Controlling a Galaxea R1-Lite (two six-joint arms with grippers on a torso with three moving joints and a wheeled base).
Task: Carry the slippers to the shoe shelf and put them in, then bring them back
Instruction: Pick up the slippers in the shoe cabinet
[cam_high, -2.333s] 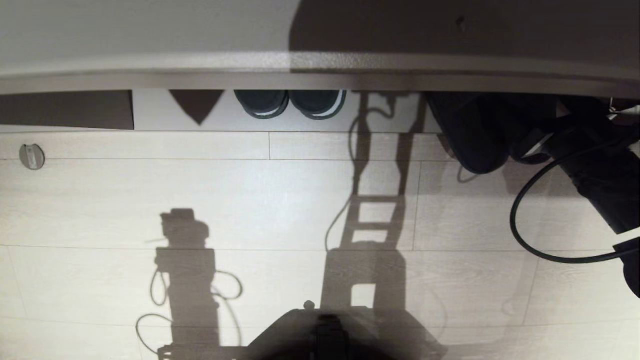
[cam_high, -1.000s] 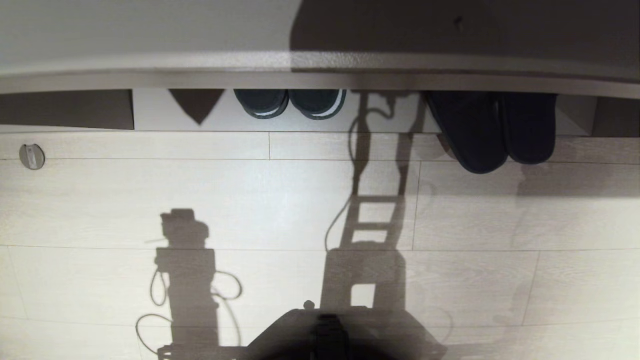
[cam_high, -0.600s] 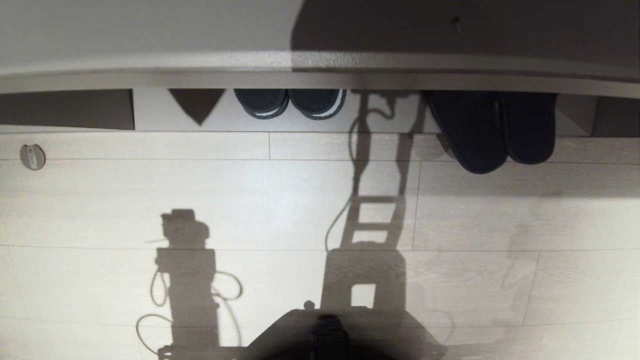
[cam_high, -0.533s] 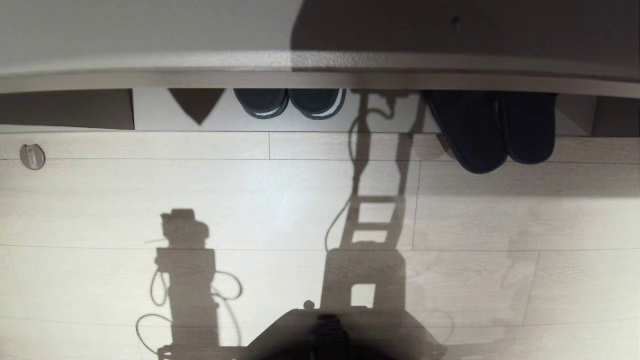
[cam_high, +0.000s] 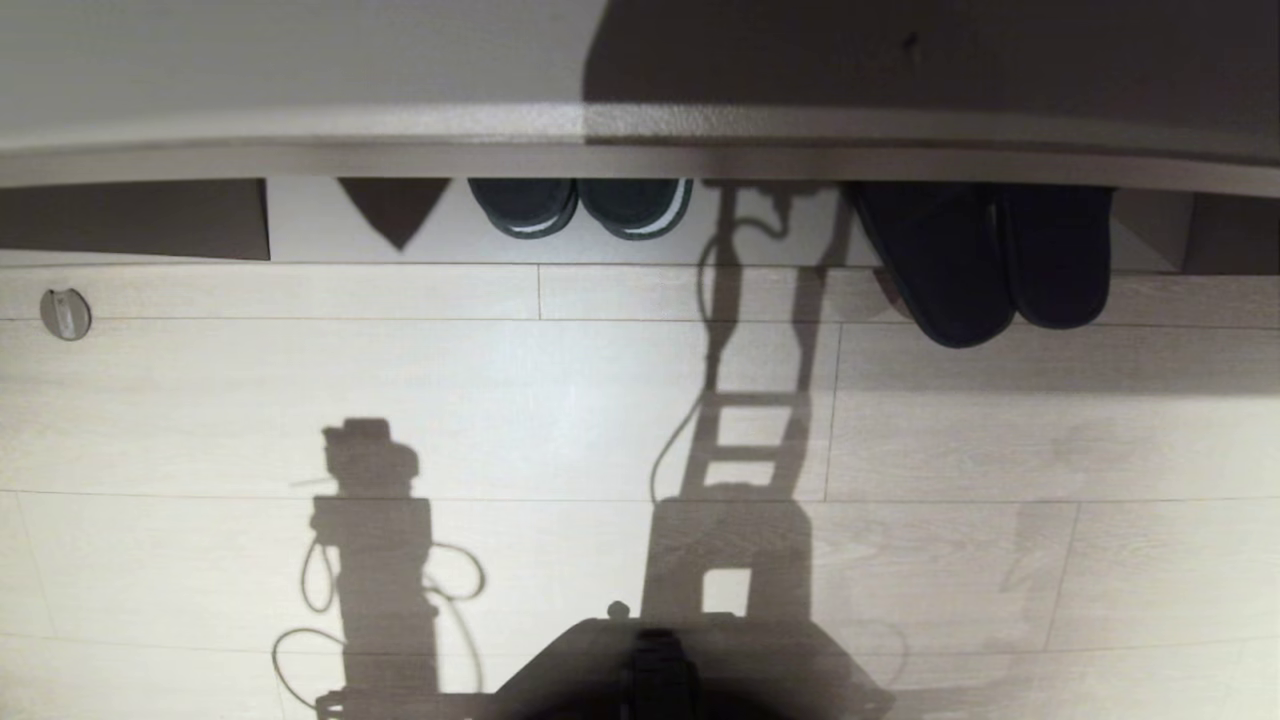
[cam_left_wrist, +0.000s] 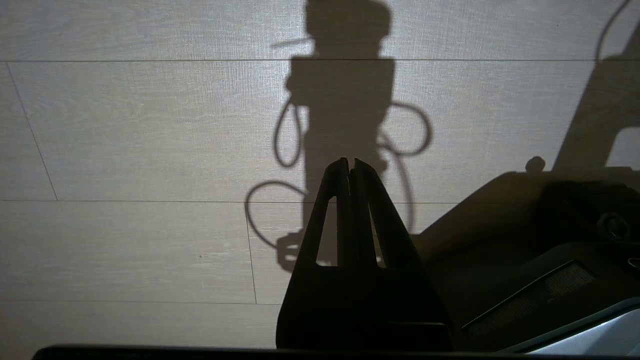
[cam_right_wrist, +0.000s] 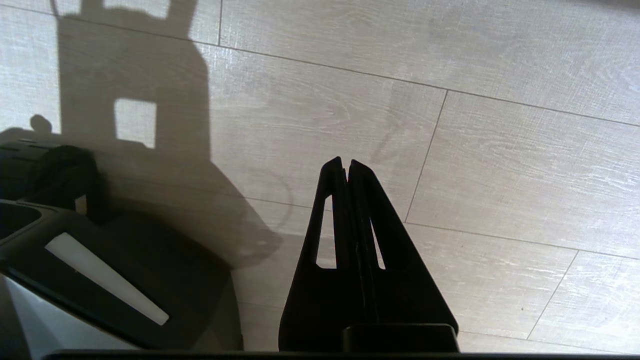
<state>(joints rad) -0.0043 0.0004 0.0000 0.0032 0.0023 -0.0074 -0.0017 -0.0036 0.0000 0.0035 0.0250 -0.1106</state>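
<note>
The dark grey slippers (cam_high: 985, 262) lie side by side at the right. Their far ends are tucked under the top board of the shoe shelf (cam_high: 320, 228) and their near ends stick out onto the pale floor. No gripper touches them, and neither arm shows in the head view. My left gripper (cam_left_wrist: 348, 161) is shut and empty over bare floor beside my base. My right gripper (cam_right_wrist: 346, 161) is also shut with nothing in it, above floor planks next to my base.
A dark pair of shoes with a white sole stripe (cam_high: 580, 205) stands inside the shelf left of centre. A round metal disc (cam_high: 64, 313) is set in the floor at far left. My base (cam_high: 660, 670) fills the bottom centre. Open floor lies between it and the shelf.
My right arm and its cable, earlier beside the slippers at the right, have withdrawn out of the head view. The slippers stay where they were. The left arm has not moved.
</note>
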